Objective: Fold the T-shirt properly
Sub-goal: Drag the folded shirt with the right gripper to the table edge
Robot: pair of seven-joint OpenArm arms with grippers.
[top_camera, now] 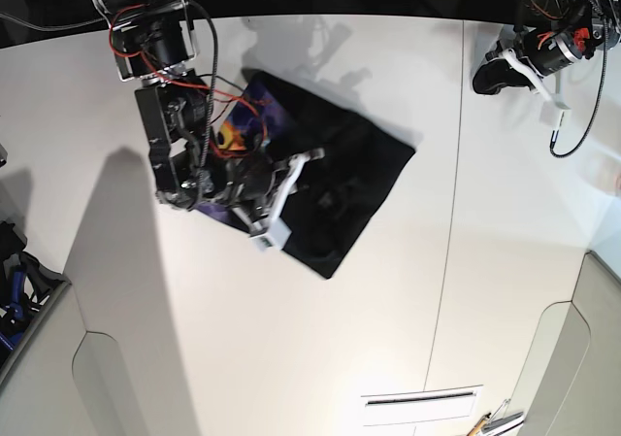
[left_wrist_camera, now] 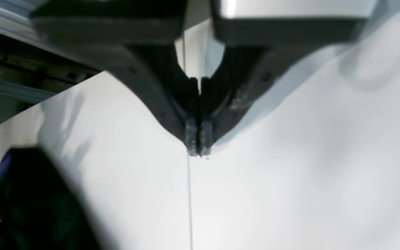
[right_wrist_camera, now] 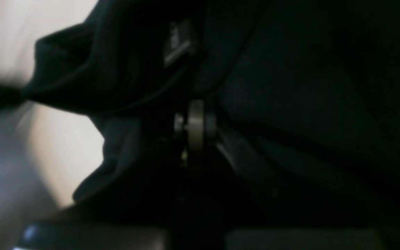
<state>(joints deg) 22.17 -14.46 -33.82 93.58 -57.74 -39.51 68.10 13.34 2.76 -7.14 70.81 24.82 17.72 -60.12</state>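
The black T-shirt (top_camera: 359, 179) is folded up and being carried over the white table (top_camera: 291, 339), with its orange and purple print (top_camera: 233, 133) showing at its left edge. My right gripper (top_camera: 315, 195) holds the cloth. In the right wrist view its fingertips (right_wrist_camera: 196, 125) are pressed together, dark T-shirt (right_wrist_camera: 290, 86) folds bunch all around them and a flap hangs over the table. My left gripper (left_wrist_camera: 199, 146) is shut and holds nothing, raised over bare table, far right of the shirt (left_wrist_camera: 36, 201). The base view shows that left gripper (top_camera: 488, 79) at the top right.
A seam (top_camera: 451, 213) runs down the table between the shirt and the left arm. Grey panels sit at the lower left (top_camera: 39, 358) and lower right (top_camera: 582, 358) corners. A slotted plate (top_camera: 422, 405) lies near the front edge. Metal frame rails (left_wrist_camera: 5, 80) border the table.
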